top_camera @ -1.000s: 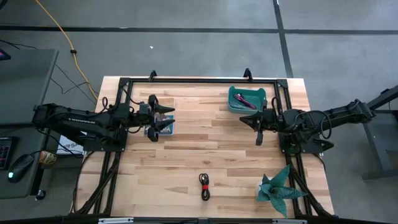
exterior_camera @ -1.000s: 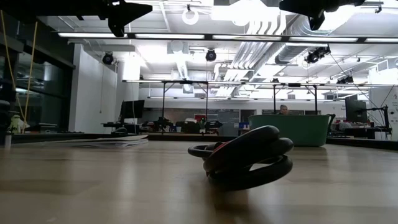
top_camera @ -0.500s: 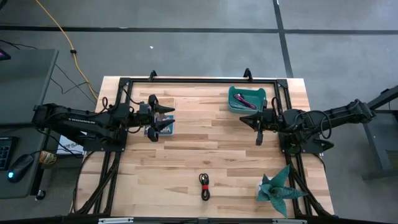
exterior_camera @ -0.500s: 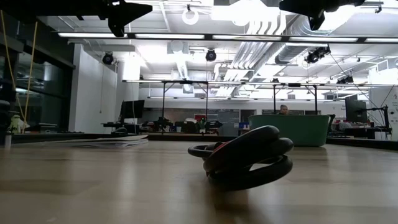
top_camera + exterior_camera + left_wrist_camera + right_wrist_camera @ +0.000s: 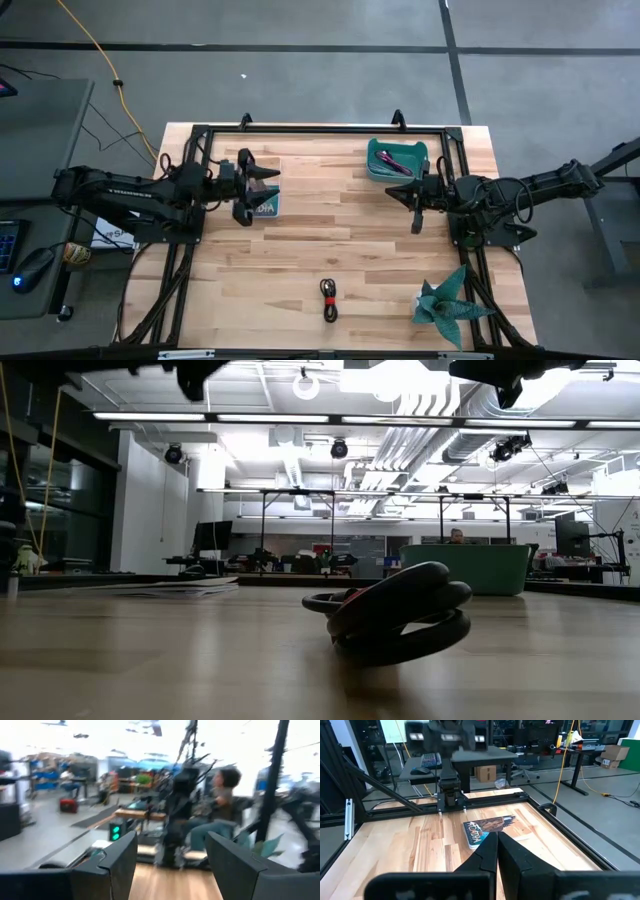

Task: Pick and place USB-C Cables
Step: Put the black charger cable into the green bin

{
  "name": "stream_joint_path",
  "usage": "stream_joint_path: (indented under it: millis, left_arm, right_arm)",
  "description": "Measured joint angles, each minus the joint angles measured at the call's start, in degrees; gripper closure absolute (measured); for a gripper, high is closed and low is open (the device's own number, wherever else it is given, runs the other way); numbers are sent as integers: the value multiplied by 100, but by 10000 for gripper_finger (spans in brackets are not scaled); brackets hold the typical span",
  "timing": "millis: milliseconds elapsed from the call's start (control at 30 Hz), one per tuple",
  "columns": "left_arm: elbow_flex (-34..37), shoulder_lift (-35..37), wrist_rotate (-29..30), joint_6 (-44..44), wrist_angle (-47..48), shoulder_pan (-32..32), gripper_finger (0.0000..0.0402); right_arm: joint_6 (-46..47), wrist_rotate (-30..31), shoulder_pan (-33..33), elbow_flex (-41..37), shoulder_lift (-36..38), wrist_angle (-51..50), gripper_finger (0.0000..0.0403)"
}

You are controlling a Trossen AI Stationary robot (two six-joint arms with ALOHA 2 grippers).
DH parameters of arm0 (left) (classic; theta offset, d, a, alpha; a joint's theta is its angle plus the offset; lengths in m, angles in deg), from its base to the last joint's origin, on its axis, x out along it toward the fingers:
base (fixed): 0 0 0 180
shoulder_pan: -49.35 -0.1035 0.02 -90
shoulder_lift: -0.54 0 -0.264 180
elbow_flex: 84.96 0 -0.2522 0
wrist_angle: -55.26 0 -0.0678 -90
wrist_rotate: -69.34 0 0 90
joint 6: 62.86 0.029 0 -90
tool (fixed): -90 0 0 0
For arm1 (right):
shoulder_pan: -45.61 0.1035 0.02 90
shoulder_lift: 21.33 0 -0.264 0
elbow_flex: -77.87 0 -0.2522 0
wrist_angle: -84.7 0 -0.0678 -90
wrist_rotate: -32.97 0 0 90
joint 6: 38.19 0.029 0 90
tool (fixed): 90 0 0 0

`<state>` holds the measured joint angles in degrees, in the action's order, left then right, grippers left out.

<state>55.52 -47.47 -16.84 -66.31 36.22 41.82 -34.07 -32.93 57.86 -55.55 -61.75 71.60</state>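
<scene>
The red-and-black cable (image 5: pixel 329 299) lay on open desk (image 5: pixel 330 240) near the front edge. The left gripper (image 5: pixel 262 187) hung released over the book (image 5: pixel 266 205); the right gripper (image 5: pixel 412 203) was clenched beside the green bin (image 5: pixel 396 160).

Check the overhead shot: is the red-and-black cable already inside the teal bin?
No. The red-and-black cable lies on the bare wood near the table's front edge, far from the teal bin at the back right.
</scene>
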Motion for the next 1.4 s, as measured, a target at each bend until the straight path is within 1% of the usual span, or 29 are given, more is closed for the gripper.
stream_joint_path:
  millis: [67, 133, 233, 300, 400, 567, 633, 667, 733, 800, 867, 1000, 1133, 1233, 1400]
  left_arm:
    - [-299, 0, -343, 27, 175, 0, 188]
    - [-733, 0, -698, 125, 629, 2, 188]
    - [-1401, 0, -764, 228, 1398, 4, 188]
    - [-1686, -16, -702, 321, 1699, 2, 188]
    - [-1827, -22, -610, 365, 1762, 0, 188]
    - [-1843, -31, -597, 411, 1898, 0, 188]
    - [-1843, -153, -763, 385, 1969, 0, 188]
    - [-1843, -236, -1009, 367, 2029, -2, 188]
    - [-1843, -434, -1568, 371, 2152, 0, 188]
    - [-1970, -720, -1947, 490, 2338, 43, 188]
    - [-2249, -1042, -1966, 678, 2840, 131, 188]
    - [-3062, -1819, -1880, 902, 3945, 366, 188]
    - [-3697, -2571, -1880, 1208, 4703, 843, 188]
    - [-3859, -3141, -1833, 1383, 4838, 1233, 188]
    - [-3884, -4043, -1810, 1462, 4669, 1692, 188]
  right_arm:
    - [-1, 0, 0, 0, 0, 0, 403]
    - [-2, 0, 0, 0, 0, 0, 403]
    - [35, 0, 0, 0, 0, 0, 403]
    - [65, -2, 0, 0, 0, -1, 403]
    - [83, -2, 0, 0, 0, -23, 403]
    - [48, -2, 0, 0, 0, -44, 403]
    - [39, -2, 0, 0, 0, -44, 403]
    - [39, -2, 0, 0, 0, -43, 403]
    - [39, -2, 0, 0, 0, -42, 403]
    - [39, -2, 0, 0, 0, -39, 403]
    - [34, -2, 0, 0, -2, -24, 403]
    - [-4, -2, 0, 2, -4, -4, 403]
    - [-4, -2, 0, 2, -4, -41, 403]
    - [-4, -2, 0, 2, -4, -46, 403]
    - [-4, -2, -1, 2, -5, -57, 403]
